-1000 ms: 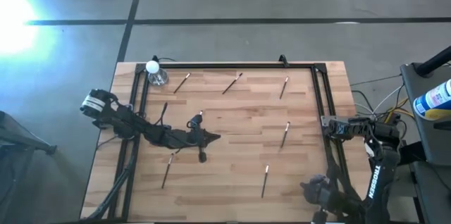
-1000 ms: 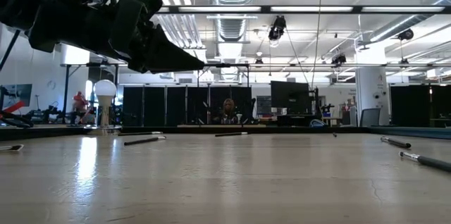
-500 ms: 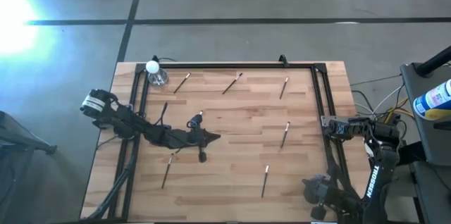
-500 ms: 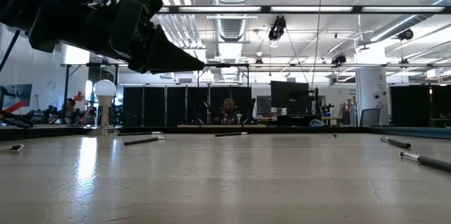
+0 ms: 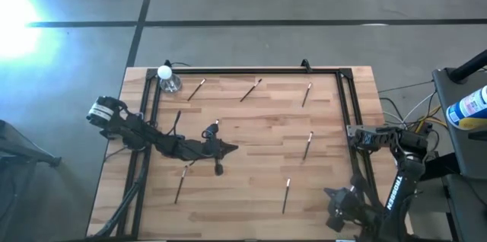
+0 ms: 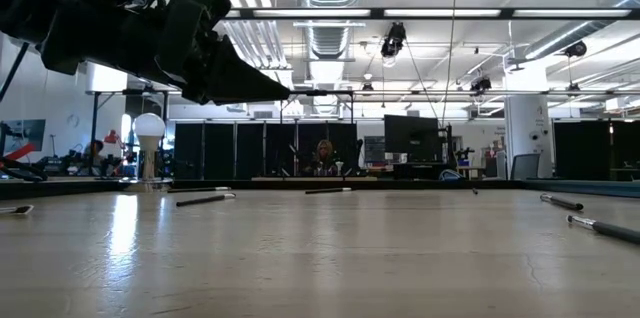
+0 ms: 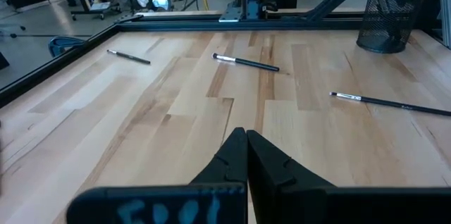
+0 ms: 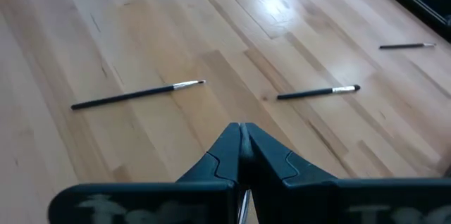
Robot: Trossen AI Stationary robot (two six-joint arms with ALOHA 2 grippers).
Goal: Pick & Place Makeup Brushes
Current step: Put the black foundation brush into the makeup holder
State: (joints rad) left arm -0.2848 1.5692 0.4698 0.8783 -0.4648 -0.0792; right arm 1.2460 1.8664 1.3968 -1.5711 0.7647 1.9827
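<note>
Several thin makeup brushes lie flat and scattered on the wooden table: one (image 5: 197, 88), another (image 5: 251, 90) and a third (image 5: 307, 94) lie near the far edge. Others (image 5: 307, 145) (image 5: 287, 195) (image 5: 181, 185) lie nearer. My left gripper (image 5: 232, 148) is shut and empty above the table's middle, also in its wrist view (image 7: 243, 136), with brushes (image 7: 246, 63) (image 7: 394, 103) lying beyond it. My right gripper (image 5: 327, 193) is shut on a thin brush at the near right corner. Its wrist view (image 8: 241, 129) shows three brushes (image 8: 137, 94) (image 8: 317, 92) ahead of it.
A small clear bottle with a round white cap (image 5: 166, 77) stands at the far left corner. A black rail frame (image 5: 251, 70) runs around the tabletop. A black mesh cup (image 7: 391, 16) stands at the table's right side. The room lies beyond the far edge in the low view.
My right arm has swung a little at the table's near right corner, its gripper staying shut. The left arm and the brushes on the table have kept still.
</note>
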